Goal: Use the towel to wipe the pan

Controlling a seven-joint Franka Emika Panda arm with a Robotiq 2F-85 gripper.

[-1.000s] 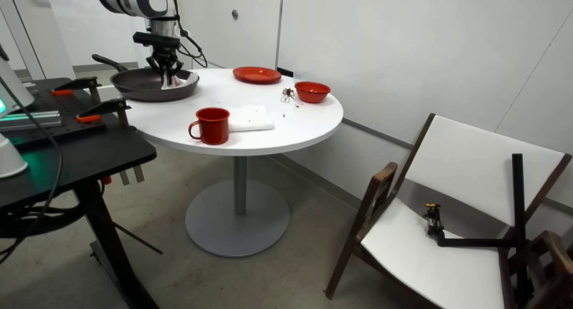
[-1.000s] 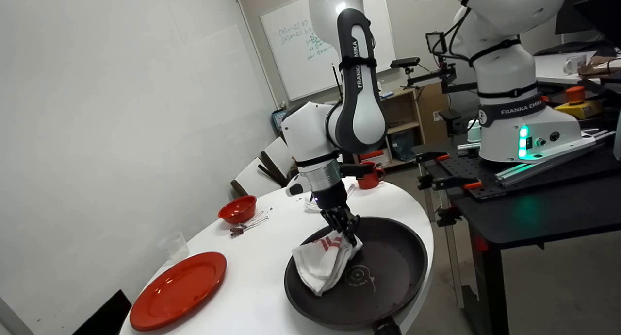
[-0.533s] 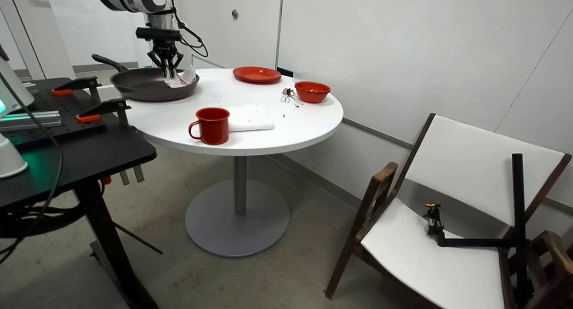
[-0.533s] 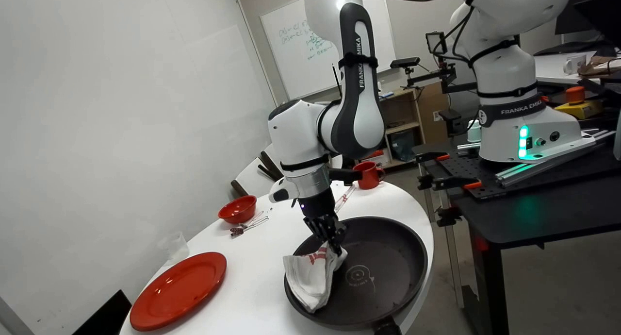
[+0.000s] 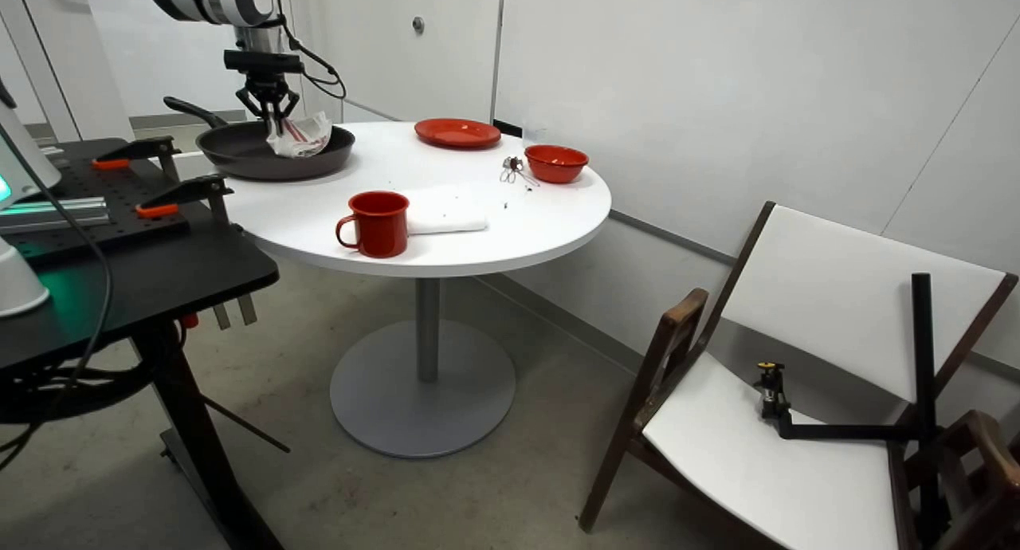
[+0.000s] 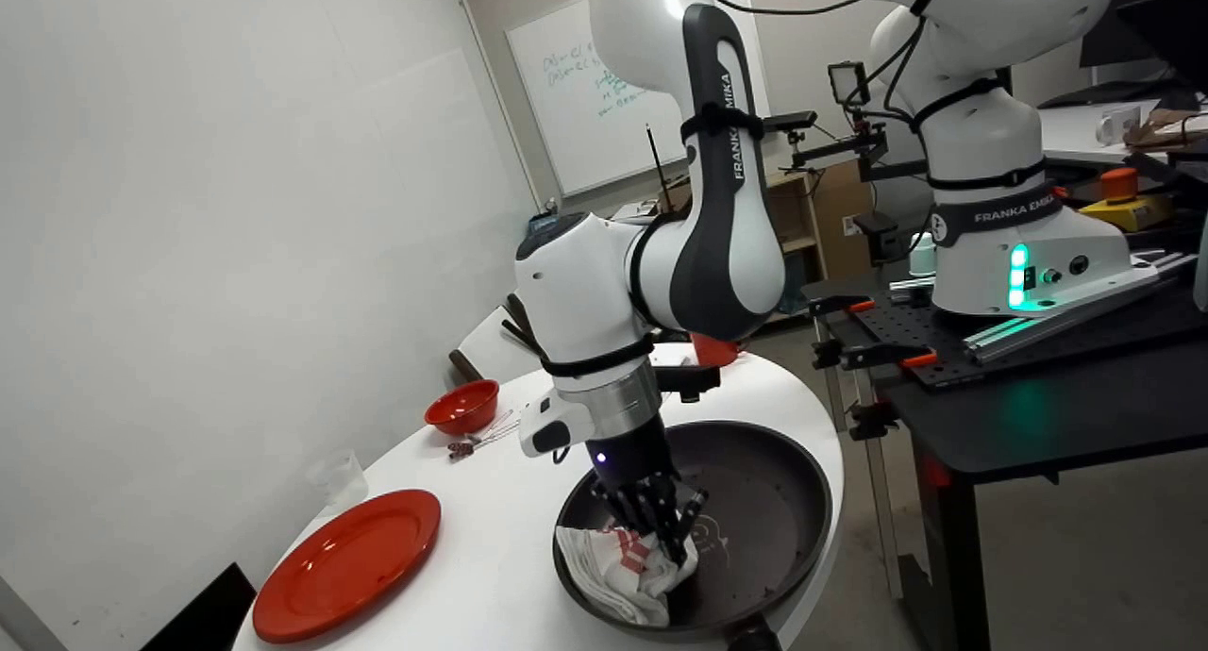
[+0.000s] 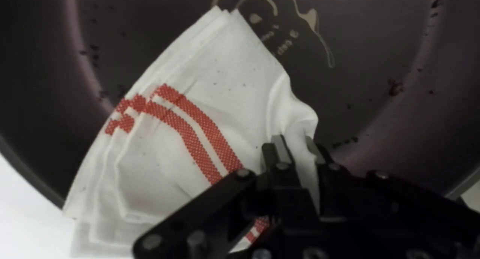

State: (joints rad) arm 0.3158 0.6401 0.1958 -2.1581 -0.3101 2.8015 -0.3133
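Gripper [image 7: 296,146] pinching towel [image 7: 225,71] in pan [image 6: 774,514]; round white table [image 5: 542,223] beneath; chair [image 5: 845,295] near white wall [image 5: 677,96]; grey floor [image 5: 510,494]

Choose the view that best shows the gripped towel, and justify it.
The wrist view: the towel appears large, its red stripes and layered folds clear, though the gripper hides part. Both exterior views show it smaller, with stripes just small red patches.

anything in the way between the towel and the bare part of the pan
Nothing visible stands in the way. The towel, pinched between the fingers, is mostly inside the pan; the bare area beyond has small dark bits, which seem unlikely to stop it.
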